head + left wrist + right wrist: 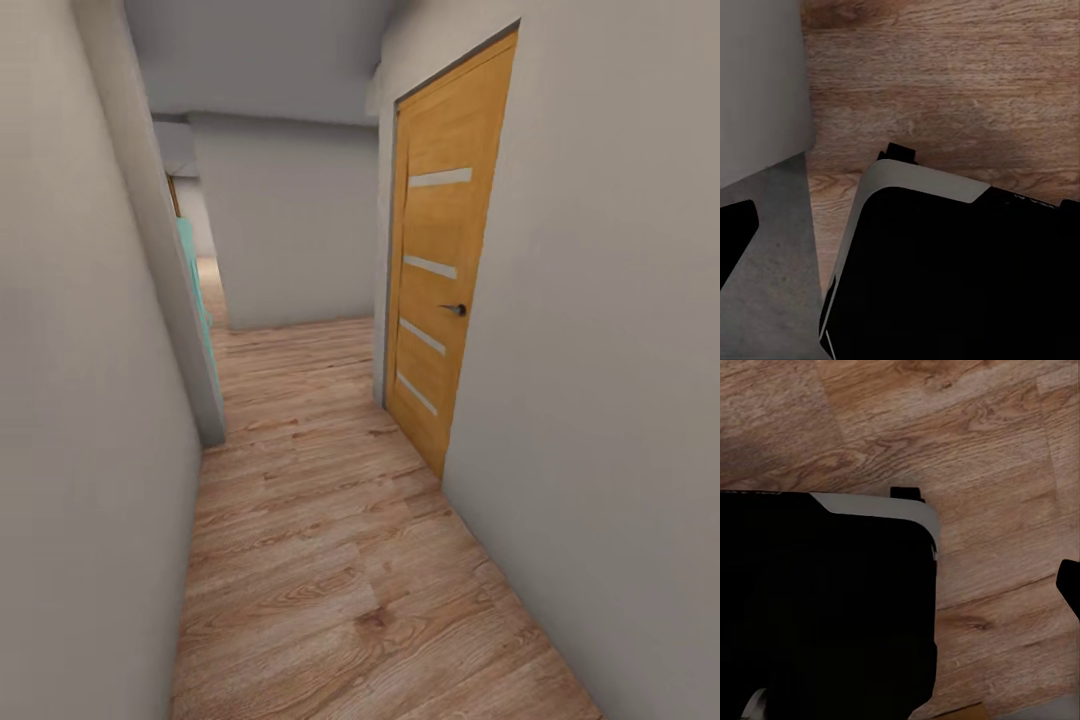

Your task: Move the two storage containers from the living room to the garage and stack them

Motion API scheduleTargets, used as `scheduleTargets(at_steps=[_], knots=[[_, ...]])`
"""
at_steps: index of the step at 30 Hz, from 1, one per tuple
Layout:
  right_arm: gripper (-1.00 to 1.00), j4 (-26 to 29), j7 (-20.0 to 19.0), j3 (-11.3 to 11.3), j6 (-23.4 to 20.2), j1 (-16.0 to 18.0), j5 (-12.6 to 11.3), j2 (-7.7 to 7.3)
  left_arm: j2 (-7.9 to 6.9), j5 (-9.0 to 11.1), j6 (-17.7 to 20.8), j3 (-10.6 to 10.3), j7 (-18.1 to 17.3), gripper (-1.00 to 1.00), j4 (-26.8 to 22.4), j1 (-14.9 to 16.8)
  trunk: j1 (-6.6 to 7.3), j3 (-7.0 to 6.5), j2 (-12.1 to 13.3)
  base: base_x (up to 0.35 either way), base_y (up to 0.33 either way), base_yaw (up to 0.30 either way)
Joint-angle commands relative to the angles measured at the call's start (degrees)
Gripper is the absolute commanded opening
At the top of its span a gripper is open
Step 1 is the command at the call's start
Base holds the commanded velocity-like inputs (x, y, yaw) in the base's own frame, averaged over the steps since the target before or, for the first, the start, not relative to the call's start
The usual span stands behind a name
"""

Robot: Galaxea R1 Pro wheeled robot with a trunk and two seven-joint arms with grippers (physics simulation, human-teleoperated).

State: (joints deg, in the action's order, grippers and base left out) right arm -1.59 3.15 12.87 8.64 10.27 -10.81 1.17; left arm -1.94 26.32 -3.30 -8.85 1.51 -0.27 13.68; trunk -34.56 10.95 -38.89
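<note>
Narrow corridor, light wood-plank floor (pixel 330 560), pale walls both sides. Closed wooden door (pixel 445 290) with pale stripes and dark handle (pixel 456 310) on right wall. Teal edge (pixel 192 275) far left. Wrist views: black robot base (pixel 960 277) over planks. End effector state: cannot tell

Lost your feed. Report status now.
In a hallway, wood floor, no containers in sight. Fingers' state cannot be told. Closed wooden door on the right, wall corner on the left; path ahead open.
</note>
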Motion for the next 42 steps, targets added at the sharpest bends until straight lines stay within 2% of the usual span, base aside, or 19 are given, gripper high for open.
scheduleTargets(at_steps=[1,21,42], knots=[[1.0,-0.17,0.1,0.49,0.33,0.08,-0.58,0.04,0.0,0.4,-0.12,-0.48,0.15,1.0,0.0,0.03,-0.01,0.08,-0.07,0.0,0.0,0.024],[1.0,-0.17,0.01,0.79,-0.18,0.07,-0.54,-0.03,0.37,0.26,-0.11,-0.06,-0.53,1.0,-0.07,0.03,-0.01,0.08,-0.07,0.006,-0.001,0.002],[1.0,-0.17,0.09,0.54,-0.05,0.09,-0.56,0.1,0.32,0.8,0.12,0.07,-0.54,1.0,0.0,0.03,-0.01,0.08,-0.07,0.297,-0.026,0.016]])
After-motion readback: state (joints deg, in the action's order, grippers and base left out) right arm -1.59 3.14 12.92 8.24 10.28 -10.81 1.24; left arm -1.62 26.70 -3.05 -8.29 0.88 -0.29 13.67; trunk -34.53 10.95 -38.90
